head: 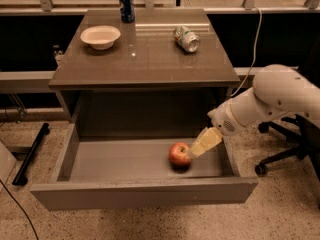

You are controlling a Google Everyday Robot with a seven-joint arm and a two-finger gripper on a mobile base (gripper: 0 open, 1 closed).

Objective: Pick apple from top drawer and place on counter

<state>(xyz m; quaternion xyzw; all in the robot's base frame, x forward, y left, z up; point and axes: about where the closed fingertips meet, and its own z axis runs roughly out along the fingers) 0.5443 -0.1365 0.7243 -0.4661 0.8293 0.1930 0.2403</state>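
Jaws, gap not discernible, inside top drawer (145,194); apple (178,154) touching their tip.

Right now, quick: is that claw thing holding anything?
The gripper: down in the drawer, right next to the apple; open, closed or holding cannot be told.

1. Single view, set high before the tabletop (150,59), looking down toward its far edge.
2. Close enough to frame tabletop and open top drawer (140,196) whole.
3. Right of centre, hand (204,143) inside the drawer, just beside the apple (178,154).
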